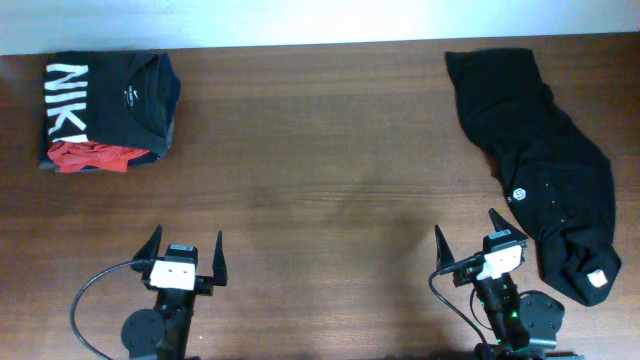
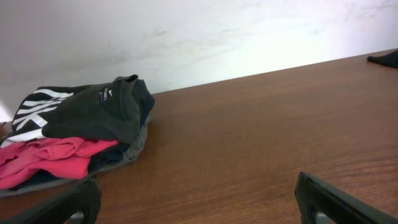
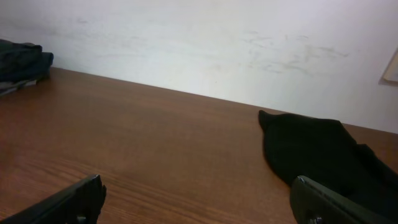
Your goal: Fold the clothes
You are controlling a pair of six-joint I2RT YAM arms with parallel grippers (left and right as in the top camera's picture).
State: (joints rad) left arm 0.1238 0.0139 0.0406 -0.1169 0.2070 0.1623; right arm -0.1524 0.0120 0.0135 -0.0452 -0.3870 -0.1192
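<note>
Left claw (image 1: 185, 250) and right claw (image 1: 467, 238) both released, empty, raised at the near bench (image 1: 320, 150) edge. Clothes (image 1: 545, 170) crumpled far right, beside my right claw, so it probably grabs first.

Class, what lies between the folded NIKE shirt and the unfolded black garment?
Only bare wooden table separates the NIKE shirt from the black garment, clearest in the overhead view.

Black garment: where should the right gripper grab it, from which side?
Probably the edge of the black garment by its round white logo: it lies crumpled, and that edge is nearest the open right gripper. Come down from the bare table side, pinching across the edge.
</note>
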